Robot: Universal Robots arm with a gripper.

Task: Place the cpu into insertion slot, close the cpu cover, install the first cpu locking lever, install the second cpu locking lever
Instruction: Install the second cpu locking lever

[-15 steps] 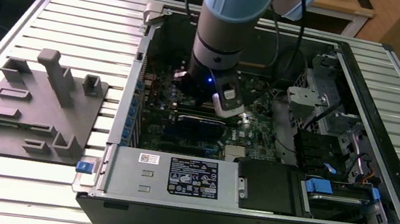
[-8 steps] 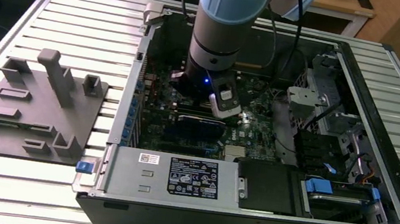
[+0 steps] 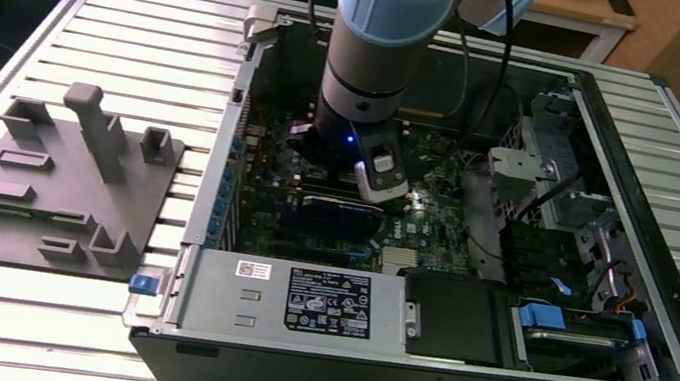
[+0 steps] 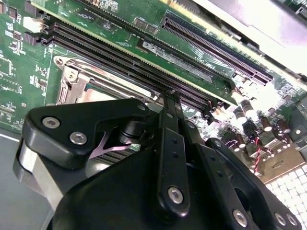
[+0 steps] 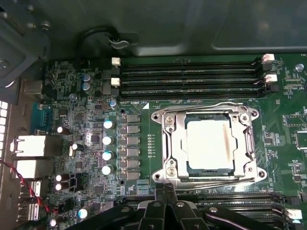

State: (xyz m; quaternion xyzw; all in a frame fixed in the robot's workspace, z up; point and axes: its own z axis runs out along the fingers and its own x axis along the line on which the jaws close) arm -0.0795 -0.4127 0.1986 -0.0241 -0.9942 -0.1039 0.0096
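Down on the green motherboard (image 5: pixel 86 143), the cpu (image 5: pixel 209 145) lies flat in the insertion slot (image 5: pixel 169 125) with the cpu cover (image 5: pixel 247 143) folded over its edges and thin wire levers running along the frame. Beside the socket, the gripper (image 5: pixel 165 191) has its black fingers (image 4: pixel 168 120) drawn together to a narrow tip, gripping nothing that I can make out. I judge the chip light, rigid and fragile, best held by its edges, while the springy levers want pressing at their bent ends.

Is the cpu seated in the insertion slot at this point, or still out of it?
In. In the first wrist view the cpu lies flat inside the insertion slot, with the cpu cover framing its pale top.
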